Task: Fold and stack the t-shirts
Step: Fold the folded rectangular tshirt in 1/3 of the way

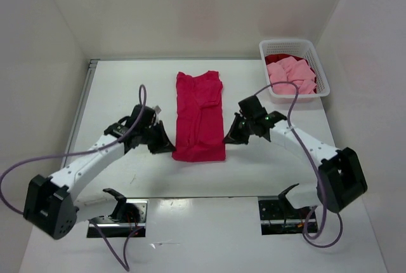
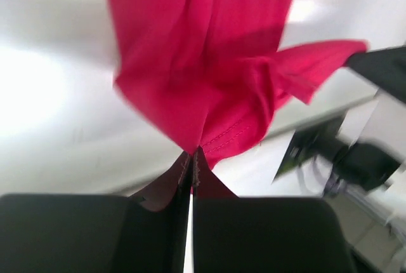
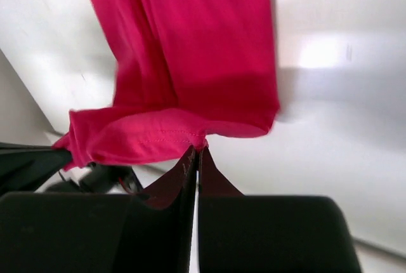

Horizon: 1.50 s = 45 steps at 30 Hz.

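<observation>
Left wrist, crimson shirt (image 2: 203, 63) in left pincer (image 2: 192, 157)

You've got the crimson-magenta shirt (image 1: 200, 117) on the tabletop (image 1: 127, 89) at frame centre. It's folded lengthwise into a narrow strip running top to bottom, with wrinkles toward the upper end. The stitched hem is at the lower end. The left gripper (image 1: 170, 149) pinches its lower-left corner and the right gripper (image 1: 226, 139) its lower-right, jaws closed on the cloth in both wrist views. The light pink shirt (image 1: 292, 76) is crumpled in the basket (image 1: 288, 41) at upper right, lying on the dark red shirt (image 1: 279, 58), which shows only as a sliver at the basket's top edge.
</observation>
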Available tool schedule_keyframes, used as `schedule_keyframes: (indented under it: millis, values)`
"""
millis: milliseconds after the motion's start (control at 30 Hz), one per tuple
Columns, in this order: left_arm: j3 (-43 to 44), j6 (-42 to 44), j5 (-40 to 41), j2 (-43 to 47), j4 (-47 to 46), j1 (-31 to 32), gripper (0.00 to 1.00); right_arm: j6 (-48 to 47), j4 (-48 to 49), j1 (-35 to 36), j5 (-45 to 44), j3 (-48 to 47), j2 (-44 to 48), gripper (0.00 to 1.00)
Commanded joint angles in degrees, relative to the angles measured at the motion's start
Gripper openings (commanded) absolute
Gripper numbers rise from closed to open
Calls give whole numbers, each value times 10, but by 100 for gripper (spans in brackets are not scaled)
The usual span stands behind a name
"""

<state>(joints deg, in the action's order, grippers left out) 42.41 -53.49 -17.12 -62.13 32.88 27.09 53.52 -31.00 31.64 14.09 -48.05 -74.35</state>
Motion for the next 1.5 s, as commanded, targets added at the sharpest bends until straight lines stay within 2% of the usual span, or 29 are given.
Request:
schedule_keyframes:
  millis: [0,33,167,300,600,733,800,933,967,1067,1100,1133,1167,1267,1300,1367,1467]
  values:
    - [91,71,32,-87,-68,-28,2,-111,-4,-43,-20,-84,-62,1]
    - [126,89,41,-108,-78,-36,2,-120,2,-49,-29,-99,-81,1]
    - [177,121,54,-209,-115,-101,2,-138,27,-81,-49,-184,-176,1]
    - [232,152,65,-284,-132,-126,2,-156,38,-95,-49,-240,-244,1]
    - [323,168,70,-419,-169,-126,3,-180,38,-125,-61,-348,-362,1]
    - [353,168,64,-452,-176,-126,6,-185,38,-125,-61,-370,-389,4]
    - [366,168,71,-460,-185,-126,7,-185,38,-125,-66,-378,-389,10]
    - [387,168,76,-454,-199,-136,14,-185,30,-125,-59,-405,-384,24]
    - [394,168,71,-446,-204,-142,23,-185,30,-125,-59,-405,-375,33]
    - [373,168,71,-403,-225,-147,38,-185,30,-125,-59,-390,-326,40]
    - [359,168,71,-376,-234,-147,50,-185,30,-125,-59,-383,-314,41]
    - [344,168,65,-364,-249,-147,54,-185,30,-125,-59,-375,-290,41]
    - [327,160,57,-354,-254,-147,54,-185,30,-125,-52,-356,-280,41]
    - [262,139,39,-321,-271,-98,51,-185,44,-97,-38,-331,-266,21]
    - [240,127,33,-308,-282,-82,49,-185,49,-88,-38,-325,-272,8]
    - [182,89,33,-301,-309,-37,43,-185,54,-61,-22,-325,-296,2]
    - [107,34,33,-295,-356,0,41,-185,54,-37,-17,-351,-340,1]
